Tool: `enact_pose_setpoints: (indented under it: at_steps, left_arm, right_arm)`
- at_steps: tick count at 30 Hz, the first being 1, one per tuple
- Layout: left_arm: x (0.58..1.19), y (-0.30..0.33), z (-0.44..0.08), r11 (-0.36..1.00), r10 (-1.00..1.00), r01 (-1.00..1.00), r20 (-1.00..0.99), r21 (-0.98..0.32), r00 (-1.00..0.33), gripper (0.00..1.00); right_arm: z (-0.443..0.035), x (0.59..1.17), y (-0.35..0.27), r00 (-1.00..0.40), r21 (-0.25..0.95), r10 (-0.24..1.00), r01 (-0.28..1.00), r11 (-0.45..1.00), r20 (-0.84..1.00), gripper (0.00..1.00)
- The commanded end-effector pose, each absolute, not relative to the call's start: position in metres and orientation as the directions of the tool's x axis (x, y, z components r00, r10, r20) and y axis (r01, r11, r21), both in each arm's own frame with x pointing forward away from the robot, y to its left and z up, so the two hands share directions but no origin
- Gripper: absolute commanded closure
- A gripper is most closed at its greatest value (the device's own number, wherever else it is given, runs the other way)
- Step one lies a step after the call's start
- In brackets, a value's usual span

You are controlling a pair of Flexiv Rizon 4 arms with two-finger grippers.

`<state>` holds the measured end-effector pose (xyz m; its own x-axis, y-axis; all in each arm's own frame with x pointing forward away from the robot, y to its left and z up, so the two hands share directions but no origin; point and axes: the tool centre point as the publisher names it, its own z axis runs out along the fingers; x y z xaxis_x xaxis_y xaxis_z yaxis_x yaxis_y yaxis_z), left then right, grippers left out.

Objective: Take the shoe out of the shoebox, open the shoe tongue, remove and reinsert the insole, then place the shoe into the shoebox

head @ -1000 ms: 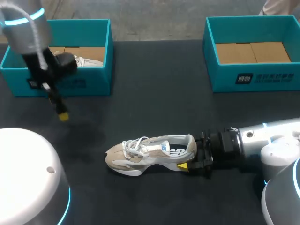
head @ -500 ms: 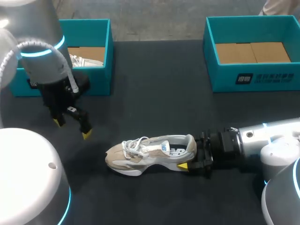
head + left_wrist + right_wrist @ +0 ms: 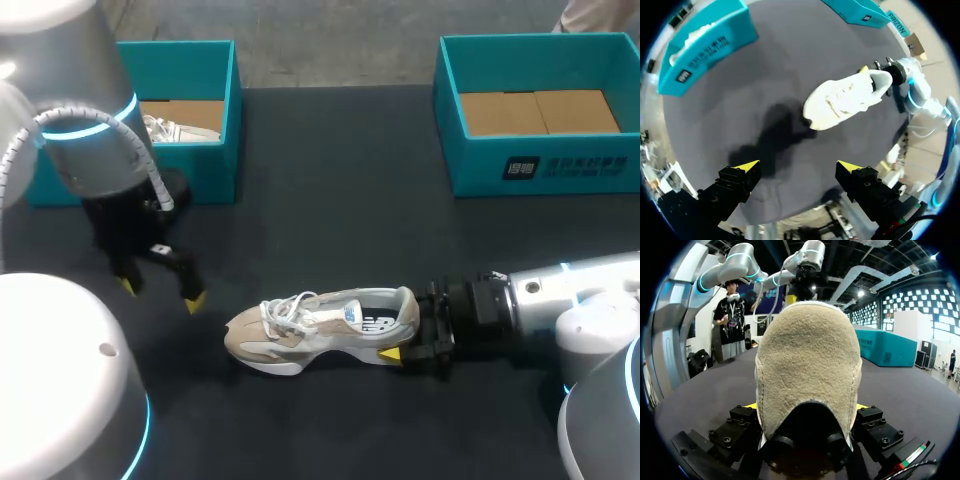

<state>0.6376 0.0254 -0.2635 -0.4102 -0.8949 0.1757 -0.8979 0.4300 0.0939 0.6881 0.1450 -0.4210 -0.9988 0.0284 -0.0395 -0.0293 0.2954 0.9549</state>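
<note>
A beige and white shoe with white laces lies on its sole on the black table, toe toward my left arm. My right gripper is shut on its heel. In the right wrist view the suede heel fills the space between the two fingers, which press it from both sides. My left gripper hangs open a short way left of the toe, holding nothing. In the left wrist view the shoe lies ahead of the open left gripper, well apart from it.
A teal shoebox stands at the back left with another shoe inside. A second teal shoebox at the back right shows only its cardboard floor. Bare black table lies between them.
My left arm has come away from the left shoebox, toward the front and right, closer to the shoe's toe, and its wrist has turned. The right arm and the shoe have not moved.
</note>
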Motion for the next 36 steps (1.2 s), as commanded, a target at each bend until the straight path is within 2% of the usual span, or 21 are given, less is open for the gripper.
enact_pose_setpoints:
  at_steps: [1, 6, 11, 16, 24, 36]
  left_arm:
    - [0.643, 0.004, -0.281, 0.383, -0.917, -0.912, 0.177, 0.150, -0.356, 0.00]
    - [0.629, -0.019, -0.278, 0.317, -0.945, -0.936, 0.140, 0.157, -0.296, 0.00]
    - [0.619, -0.040, -0.275, 0.205, -0.978, -0.972, 0.053, 0.110, -0.200, 0.00]
    - [0.617, -0.060, -0.278, 0.200, -0.979, -0.965, 0.079, 0.168, -0.189, 0.00]
    - [0.622, -0.100, -0.284, 0.150, -0.987, -0.971, 0.082, 0.186, -0.137, 0.00]
    - [0.622, -0.100, -0.284, 0.150, -0.987, -0.971, 0.082, 0.186, -0.137, 0.00]
  right_arm:
    - [-0.422, 0.688, 0.148, -0.999, 0.954, 0.028, -0.029, 0.299, -0.040, 1.00]
    - [-0.422, 0.688, 0.148, -0.999, 0.954, 0.028, -0.029, 0.299, -0.040, 1.00]
    - [-0.422, 0.688, 0.148, -0.999, 0.954, 0.028, -0.029, 0.299, -0.040, 1.00]
    - [-0.422, 0.688, 0.148, -0.999, 0.954, 0.028, -0.029, 0.299, -0.040, 1.00]
    - [-0.422, 0.688, 0.148, -0.999, 0.954, 0.028, -0.029, 0.299, -0.040, 1.00]
    - [-0.422, 0.688, 0.148, -0.999, 0.954, 0.028, -0.029, 0.299, -0.040, 1.00]
